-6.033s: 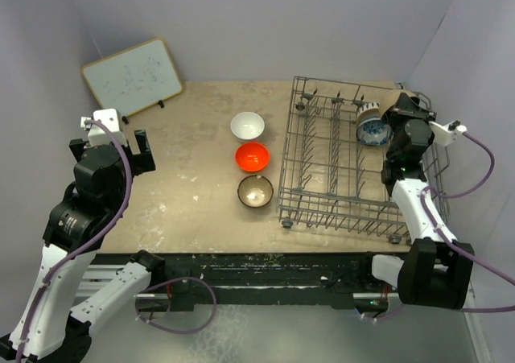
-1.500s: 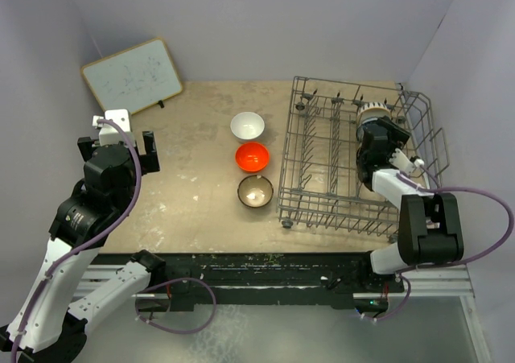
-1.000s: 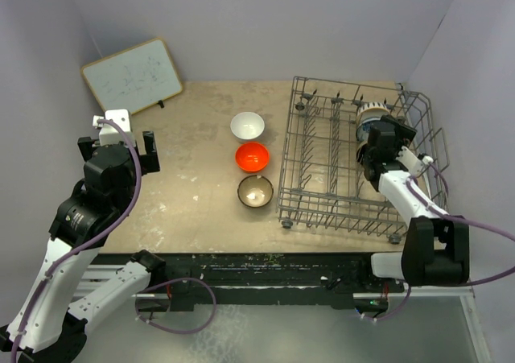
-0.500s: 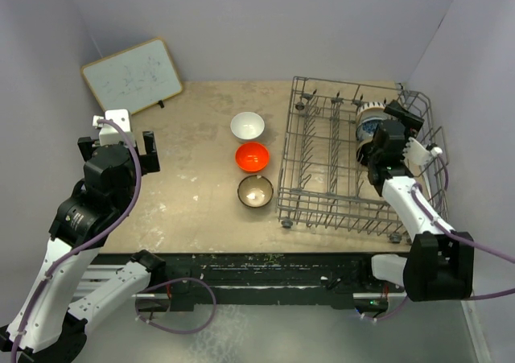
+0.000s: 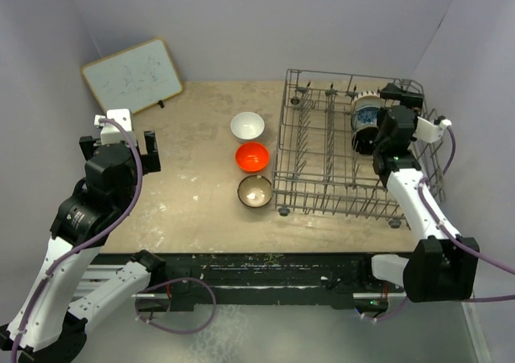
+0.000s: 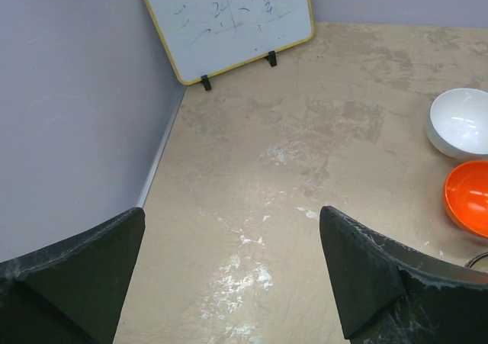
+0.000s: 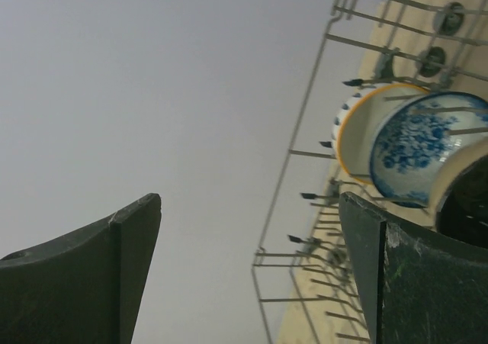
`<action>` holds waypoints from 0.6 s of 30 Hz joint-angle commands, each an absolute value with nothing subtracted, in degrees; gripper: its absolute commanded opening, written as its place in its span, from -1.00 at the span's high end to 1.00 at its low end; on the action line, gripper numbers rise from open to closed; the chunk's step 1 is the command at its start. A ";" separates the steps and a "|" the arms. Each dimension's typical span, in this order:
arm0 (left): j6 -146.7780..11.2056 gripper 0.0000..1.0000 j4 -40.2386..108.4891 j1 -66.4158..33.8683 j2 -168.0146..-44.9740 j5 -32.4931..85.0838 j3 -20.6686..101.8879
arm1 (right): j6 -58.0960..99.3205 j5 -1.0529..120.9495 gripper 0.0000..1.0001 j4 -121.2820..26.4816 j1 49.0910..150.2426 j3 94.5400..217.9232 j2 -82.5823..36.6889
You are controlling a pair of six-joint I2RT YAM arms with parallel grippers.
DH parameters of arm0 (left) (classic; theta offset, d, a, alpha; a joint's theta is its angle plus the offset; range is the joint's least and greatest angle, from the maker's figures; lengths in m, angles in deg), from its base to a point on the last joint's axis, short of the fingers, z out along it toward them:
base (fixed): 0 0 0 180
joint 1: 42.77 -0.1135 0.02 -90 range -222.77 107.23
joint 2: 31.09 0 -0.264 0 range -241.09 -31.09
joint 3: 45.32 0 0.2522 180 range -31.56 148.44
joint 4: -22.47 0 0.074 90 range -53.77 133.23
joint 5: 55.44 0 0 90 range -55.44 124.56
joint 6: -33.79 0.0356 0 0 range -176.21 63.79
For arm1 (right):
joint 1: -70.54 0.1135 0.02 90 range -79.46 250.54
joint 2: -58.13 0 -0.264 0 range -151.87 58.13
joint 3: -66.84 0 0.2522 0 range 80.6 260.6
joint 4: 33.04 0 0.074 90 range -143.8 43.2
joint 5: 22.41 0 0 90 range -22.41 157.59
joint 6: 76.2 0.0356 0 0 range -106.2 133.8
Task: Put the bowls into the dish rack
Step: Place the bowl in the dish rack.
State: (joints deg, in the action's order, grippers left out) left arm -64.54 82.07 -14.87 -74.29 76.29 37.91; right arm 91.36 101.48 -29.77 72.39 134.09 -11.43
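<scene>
On the table stand a white bowl [image 5: 247, 125] [image 6: 460, 121], an orange-red bowl [image 5: 252, 156] [image 6: 467, 199] and a brown bowl with a cream inside [image 5: 255, 191], in a row left of the grey wire dish rack [image 5: 322, 166] [image 7: 301, 157]. On edge in the rack's far right part are a cream bowl [image 7: 360, 126], a blue-and-white patterned bowl [image 5: 366, 116] [image 7: 415, 149] and a black bowl [image 5: 362, 142] [image 7: 465, 207]. My right gripper [image 5: 401, 96] [image 7: 248, 271] is open and empty above the rack's far right corner. My left gripper [image 5: 118, 150] [image 6: 232, 275] hangs open and empty over the table's left side.
A white board [image 5: 133, 76] [image 6: 229, 20] with a yellow frame leans on the back left wall. Grey walls close in the table on three sides. The right arm's purple cable [image 5: 441, 150] loops beside the rack.
The right gripper has swung up and back to the rack's far right corner. The rack has shifted a little left and away. The left arm stayed still.
</scene>
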 commanded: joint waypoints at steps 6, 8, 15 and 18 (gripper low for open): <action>-64.21 -0.98 79.51 -14.56 -74.61 76.59 37.54 | 81.26 95.80 -1.00 -23.86 72.95 131.90 -13.97; -64.20 -0.98 79.55 -14.56 -74.68 76.78 37.52 | 80.38 94.32 -1.00 -21.39 72.87 131.37 -14.97; -64.43 -0.98 79.60 -14.51 -74.50 77.00 36.73 | 84.12 94.33 -1.00 -22.35 72.47 128.96 -14.29; -64.38 -0.98 79.11 -14.56 -74.20 77.00 35.66 | 88.12 96.33 -1.00 -23.91 72.49 126.05 -12.63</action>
State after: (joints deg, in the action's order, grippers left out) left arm -64.54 81.96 -14.87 -74.59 76.38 36.73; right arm 89.26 96.30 -25.90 71.99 126.97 -16.82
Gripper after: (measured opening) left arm 0.990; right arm 0.998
